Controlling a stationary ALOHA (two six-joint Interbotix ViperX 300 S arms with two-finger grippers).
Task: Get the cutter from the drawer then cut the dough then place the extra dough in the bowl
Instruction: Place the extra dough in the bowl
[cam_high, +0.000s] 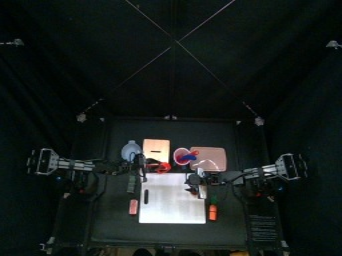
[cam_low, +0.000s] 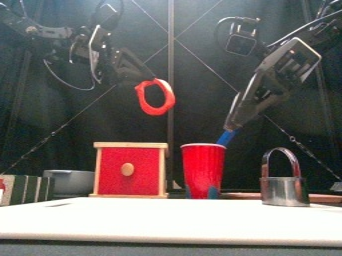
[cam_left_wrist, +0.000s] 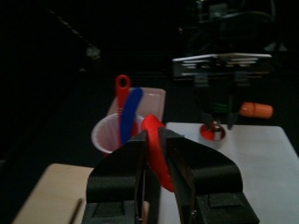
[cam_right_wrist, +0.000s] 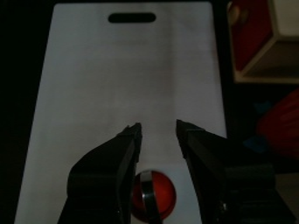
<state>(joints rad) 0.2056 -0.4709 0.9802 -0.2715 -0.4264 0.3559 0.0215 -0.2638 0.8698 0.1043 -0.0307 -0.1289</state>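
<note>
The left end effector (cam_left_wrist: 158, 144) is clamped on a ring of red dough (cam_low: 139, 97). Its wrist view shows only a narrow red strip running up between the closed fingers, with the rest cut off behind them. The front view alone shows the whole ring, hanging in the air above the pale wooden box with a red drawer front (cam_low: 130, 170). The ring's opening faces the camera and its long axis is near upright, leaning a little. The right end effector (cam_right_wrist: 158, 129) has its fingers apart over the white cutting board (cam_right_wrist: 128, 79). Low between them lies a round red patch with a grey bar, too cut off to identify. In the front view the round metal cutter with a wire handle (cam_low: 283, 185) stands upright on the board at the right, beside the red cup (cam_low: 205, 170). The blue toy knife (cam_left_wrist: 133, 105) is plain in the left wrist view, but only its tip shows from the front. The blue-grey bowl (cam_high: 130, 152) on the surface is tiny in the top view, and the ring does not hang over it.
</note>
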